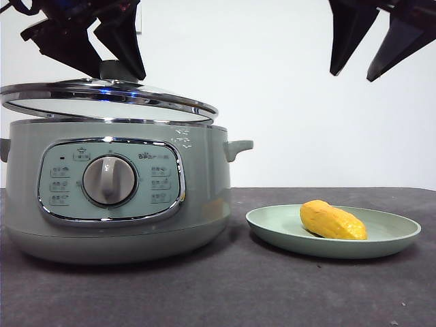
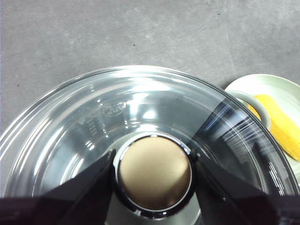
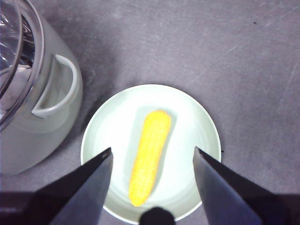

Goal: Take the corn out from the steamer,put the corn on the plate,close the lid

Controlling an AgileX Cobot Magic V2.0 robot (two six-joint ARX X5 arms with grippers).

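The yellow corn point(image 1: 332, 221) lies on the pale green plate point(image 1: 395, 235), to the right of the sage-green steamer point(image 1: 112, 197). My left gripper point(image 1: 112, 68) is shut on the knob point(image 2: 153, 172) of the glass lid point(image 1: 109, 99) and holds the lid tilted just above the steamer's rim, its right edge lower. My right gripper point(image 1: 371, 65) is open and empty, high above the plate. In the right wrist view the corn point(image 3: 150, 154) lies lengthwise on the plate point(image 3: 201, 126) between my open jaws, with the steamer's side handle point(image 3: 58, 89) beside it.
The dark grey table point(image 1: 272, 293) runs in front of the steamer and plate. The steamer's handle point(image 1: 238, 146) sticks out toward the plate. A white wall stands behind.
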